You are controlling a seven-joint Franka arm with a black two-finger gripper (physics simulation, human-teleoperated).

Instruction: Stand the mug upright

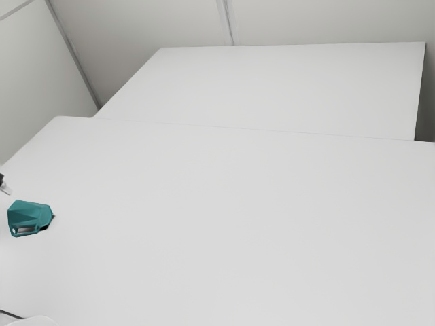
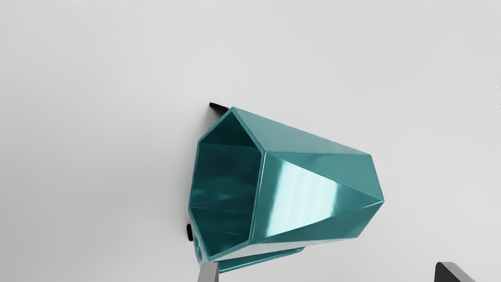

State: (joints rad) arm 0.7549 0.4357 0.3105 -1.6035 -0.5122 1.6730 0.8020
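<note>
Nearest you in the exterior view, at the table's (image 1: 238,238) near edge by the left corner of that view, are a dark cord (image 1: 10,314) and a pale rounded thing (image 1: 34,321) I can't name. Farther in, toward the table's left edge there, the teal mug (image 1: 29,217) lies on its side, so it isn't upright. Just beyond it is your gripper (image 2: 329,272), released, its fingers well apart with nothing between them. Past the table's far edge stands a second white surface (image 1: 272,88).

Watch the handle (image 2: 262,260): in the wrist view one fingertip overlaps it close to the mouth (image 2: 225,176), so coming straight down could land on it or knock the rim. The body tapers and its facets look slick, so an off-centre squeeze might let it slip or roll. Too little height while turning it could catch the rim or base on the table and tip it back.

Count one mug with one handle, two fingers, one cord, one pale thing, two white surfaces including the table, and two dark slivers beside the mouth.
</note>
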